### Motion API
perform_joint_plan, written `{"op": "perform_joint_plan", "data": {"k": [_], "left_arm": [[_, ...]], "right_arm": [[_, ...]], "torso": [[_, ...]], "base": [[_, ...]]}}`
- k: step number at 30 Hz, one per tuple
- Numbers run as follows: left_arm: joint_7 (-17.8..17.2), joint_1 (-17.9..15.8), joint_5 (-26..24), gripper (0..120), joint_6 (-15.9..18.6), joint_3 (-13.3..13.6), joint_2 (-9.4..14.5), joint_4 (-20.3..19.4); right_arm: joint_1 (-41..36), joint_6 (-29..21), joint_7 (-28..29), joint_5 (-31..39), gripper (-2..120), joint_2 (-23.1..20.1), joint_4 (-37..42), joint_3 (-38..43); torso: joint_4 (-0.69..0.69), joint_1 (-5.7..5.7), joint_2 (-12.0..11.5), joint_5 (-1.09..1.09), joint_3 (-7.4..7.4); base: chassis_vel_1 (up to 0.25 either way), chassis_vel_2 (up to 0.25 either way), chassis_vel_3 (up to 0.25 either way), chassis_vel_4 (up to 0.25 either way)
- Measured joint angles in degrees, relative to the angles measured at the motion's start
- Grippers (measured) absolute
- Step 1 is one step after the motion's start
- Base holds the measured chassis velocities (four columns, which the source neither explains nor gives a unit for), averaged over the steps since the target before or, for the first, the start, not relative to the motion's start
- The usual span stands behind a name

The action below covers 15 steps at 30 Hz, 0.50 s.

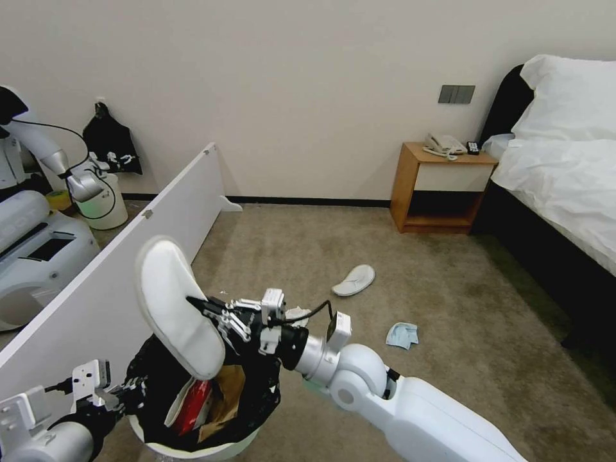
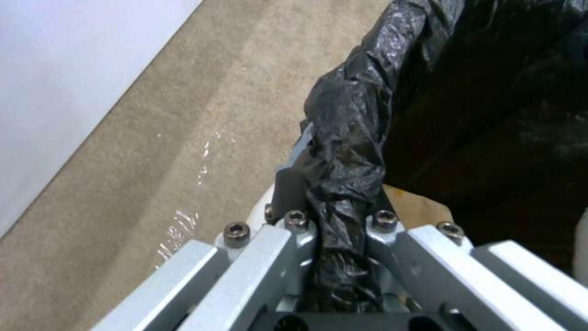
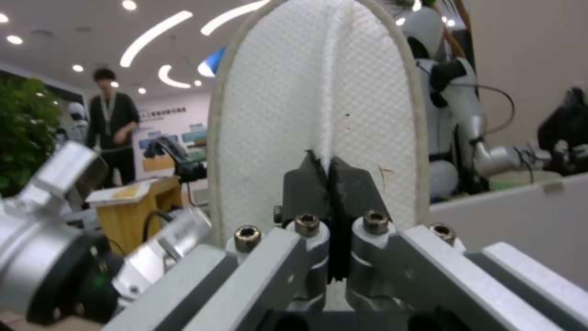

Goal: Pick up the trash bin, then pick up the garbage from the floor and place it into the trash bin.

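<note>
Now your right claw [image 1: 215, 314] pinches a white slipper [image 1: 176, 308] above the trash bin [image 1: 205, 443], whose rim your left claw [image 1: 131, 391] pinches steady.

Glossy white arm shells end in silver wrist cylinders with black collars. Each end effector, left [image 1: 131, 391] and right [image 1: 204, 307], is a silver bar linkage with dark hex screws, black fingertips [image 3: 306, 181] and thin black cables.

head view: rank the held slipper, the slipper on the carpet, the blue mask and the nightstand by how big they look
1. nightstand
2. held slipper, inflated by nearness to the camera
3. slipper on the carpet
4. blue mask, close to the floor slipper in apparent size
</note>
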Motion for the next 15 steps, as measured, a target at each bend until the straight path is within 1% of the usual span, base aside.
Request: {"op": "perform_joint_plan", "data": {"k": [13,15], "left_arm": [[-0.1,-0.6,-1.0,3,-0.1,-0.2,0.2,0.0],[-0.1,-0.6,-1.1,3,-0.1,-0.2,0.2,0.0]], "right_arm": [[-1.2,0.7,0.9,-4.0,1,-0.8,-2.2,-0.3],[-1.3,1.2,1.4,-5.2,13,-0.6,-2.6,-0.6]], "torso": [[0.0,0.0,0.0,0.0,0.0],[0.0,0.0,0.0,-0.01,0.0]], "base": [[0.0,0.0,0.0,0.0],[0.0,0.0,0.0,0.0]]}}
